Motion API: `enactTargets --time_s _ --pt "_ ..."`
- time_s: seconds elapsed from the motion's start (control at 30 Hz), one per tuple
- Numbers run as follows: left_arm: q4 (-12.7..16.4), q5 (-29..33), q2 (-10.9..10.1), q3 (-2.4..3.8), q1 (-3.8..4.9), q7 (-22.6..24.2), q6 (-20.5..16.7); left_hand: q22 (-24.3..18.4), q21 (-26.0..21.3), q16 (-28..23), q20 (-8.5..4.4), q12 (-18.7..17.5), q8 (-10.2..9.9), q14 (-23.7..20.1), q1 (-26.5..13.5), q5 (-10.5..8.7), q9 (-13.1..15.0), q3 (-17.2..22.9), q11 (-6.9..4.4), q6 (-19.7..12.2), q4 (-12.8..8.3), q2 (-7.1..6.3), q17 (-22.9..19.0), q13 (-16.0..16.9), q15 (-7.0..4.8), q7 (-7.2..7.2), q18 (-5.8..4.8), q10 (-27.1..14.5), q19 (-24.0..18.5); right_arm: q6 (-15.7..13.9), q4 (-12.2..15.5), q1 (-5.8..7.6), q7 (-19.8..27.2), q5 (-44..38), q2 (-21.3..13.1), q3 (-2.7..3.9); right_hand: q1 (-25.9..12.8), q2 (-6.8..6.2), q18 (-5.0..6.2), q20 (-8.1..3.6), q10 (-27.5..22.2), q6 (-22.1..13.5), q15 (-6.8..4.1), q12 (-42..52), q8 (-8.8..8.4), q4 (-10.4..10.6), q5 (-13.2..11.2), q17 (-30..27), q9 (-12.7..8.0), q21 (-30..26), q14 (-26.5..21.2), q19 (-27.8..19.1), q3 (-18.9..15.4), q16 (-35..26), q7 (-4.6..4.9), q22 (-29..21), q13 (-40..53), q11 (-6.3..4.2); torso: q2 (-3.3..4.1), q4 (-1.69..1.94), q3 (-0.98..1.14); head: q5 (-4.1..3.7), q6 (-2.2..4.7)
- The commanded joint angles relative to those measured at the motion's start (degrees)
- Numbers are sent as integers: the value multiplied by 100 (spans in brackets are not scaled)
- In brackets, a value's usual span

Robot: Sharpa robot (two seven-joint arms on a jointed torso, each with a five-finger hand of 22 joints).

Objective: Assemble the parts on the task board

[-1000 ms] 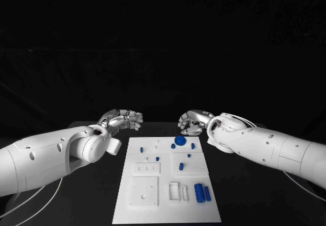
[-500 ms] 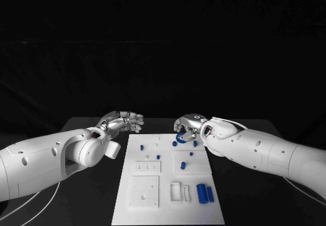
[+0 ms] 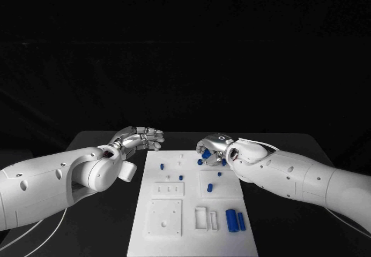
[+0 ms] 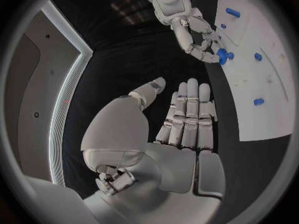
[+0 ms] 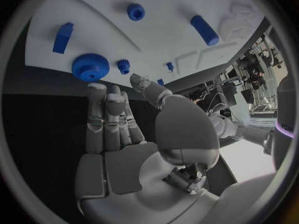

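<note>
The white task board (image 3: 193,206) lies in the middle of the table with several small blue parts on it. A blue gear (image 3: 206,155) sits near its far edge, and my right hand (image 3: 214,148) hovers right over it. In the right wrist view the gear (image 5: 90,67) lies flat just beyond the fingertips (image 5: 97,90) of that hand (image 5: 124,134), whose fingers are stretched out and hold nothing. My left hand (image 3: 143,138) stays off the board's far left corner. The left wrist view shows it (image 4: 181,129) with straight fingers and nothing in it.
Two blue cylinders (image 3: 234,220) lie at the board's near right. Small blue pegs (image 3: 180,176) and a longer piece (image 3: 209,187) stand mid-board. A blue block (image 5: 63,37) and a small nut (image 5: 136,11) sit near the gear. Black table surrounds the board.
My right hand has come in from the board's far right corner to just above the blue gear. The left hand has hardly moved.
</note>
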Motion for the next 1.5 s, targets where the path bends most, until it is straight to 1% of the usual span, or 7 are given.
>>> enactTargets --time_s 0.03,0.1,0.13,0.17,0.53,0.8,1.5 --pt "8 -49 9 7 16 59 68 126 26 24 2 -44 -26 -34 -60 -75 12 12 -8 21 -38 -11 7 10 13 19 47 -47 -32 39 8 -11 -58 -247 4 0 -1 -49 304 -281 6 15 33 6 -13 18 -36 -11 -6 -31 -8 327 8 35 -26 -11 -8 -4 43 -8 3 6 16" --pt "4 -50 14 7 16 57 68 126 29 24 2 -48 -29 -33 -66 -89 15 14 -8 22 -41 -12 8 11 12 18 47 -47 -33 38 -9 -22 -67 -269 15 -2 -2 -55 304 -279 11 18 33 6 -13 17 -45 -18 -7 -34 -9 329 5 40 -27 -12 -12 -4 62 -5 1 -1 27" --pt "3 -50 15 7 16 55 68 125 30 24 2 -49 -30 -33 -67 -92 15 15 -8 22 -43 -13 8 11 12 18 47 -48 -34 41 -18 -28 -77 -292 23 -3 -3 -57 304 -278 12 19 33 5 -13 17 -49 -20 -7 -35 -10 330 4 42 -27 -13 -14 -4 91 35 -7 -37 46" --pt "3 -50 16 7 16 54 69 125 31 24 2 -51 -31 -33 -68 -96 16 16 -7 23 -44 -14 8 11 12 18 48 -49 -34 51 -25 -34 -85 -305 29 -4 -3 -57 304 -278 12 19 33 5 -14 18 -51 -22 -7 -36 -10 331 4 43 -27 -13 -15 -4 103 41 -7 -54 59" --pt "11 -54 32 7 16 50 77 125 36 24 3 -61 -35 -34 -79 -114 20 18 -7 25 -50 -22 9 11 12 16 48 -54 -37 28 -64 -77 -209 -438 102 -7 -10 -61 304 -270 0 24 37 -6 -16 23 -63 -37 -9 -41 -10 338 3 54 -31 -16 -30 1 153 36 -5 -40 61" --pt "3 -59 40 7 16 45 81 125 37 24 3 -64 -36 -35 -81 -119 21 19 -8 25 -52 -23 9 11 13 15 48 -57 -38 84 -96 -105 -236 -510 124 -9 12 -48 304 -256 62 71 34 17 -2 24 -75 -71 -5 -52 -11 347 42 76 -39 -20 -38 -3 176 11 -17 -17 43" --pt "7 -85 15 7 17 34 85 124 44 23 3 -73 -42 -37 -89 -131 27 27 -12 29 -61 -29 10 13 13 9 49 -58 -43 122 -73 -111 -248 -614 139 -10 -28 -17 304 -221 378 299 -44 74 45 35 -190 -241 9 -65 -28 375 205 173 -59 8 -30 -85 222 -14 -21 14 65"
